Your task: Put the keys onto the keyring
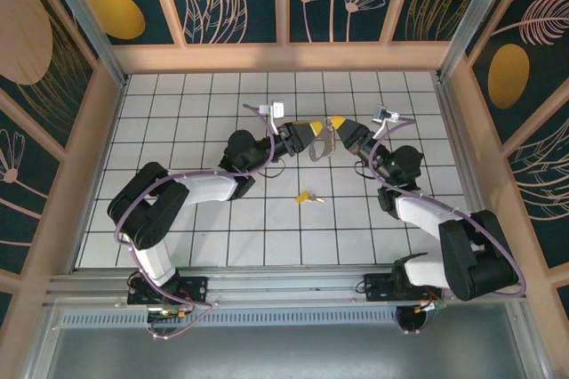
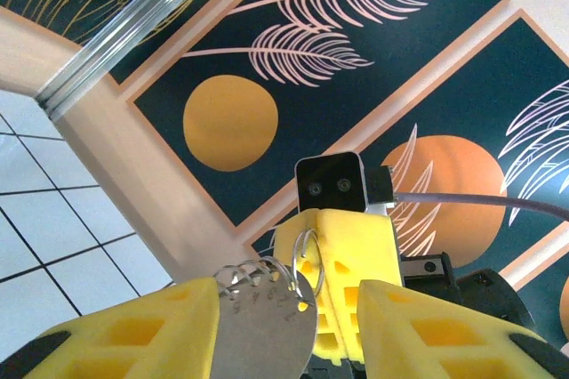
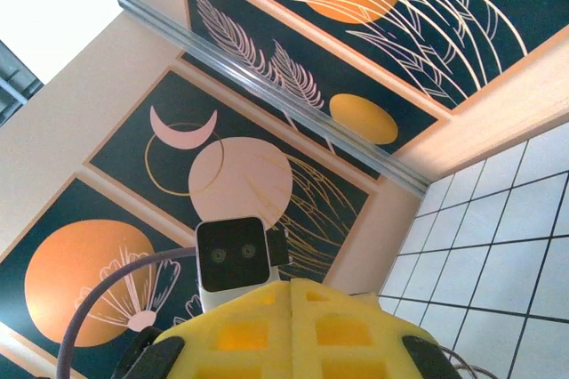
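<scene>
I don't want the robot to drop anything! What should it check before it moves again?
1. Right gripper shut on the keyring: ok, the ring hangs off the table from it.
2. Keyring's silver tag between the left gripper fingers: ok.
3. Left gripper closed on the tag: not ok, its fingers stand apart, with a gap on one side.
4. Yellow-headed key on the ring: not ok, it lies on the table.
5. Ring spread open for a key: cannot tell.
</scene>
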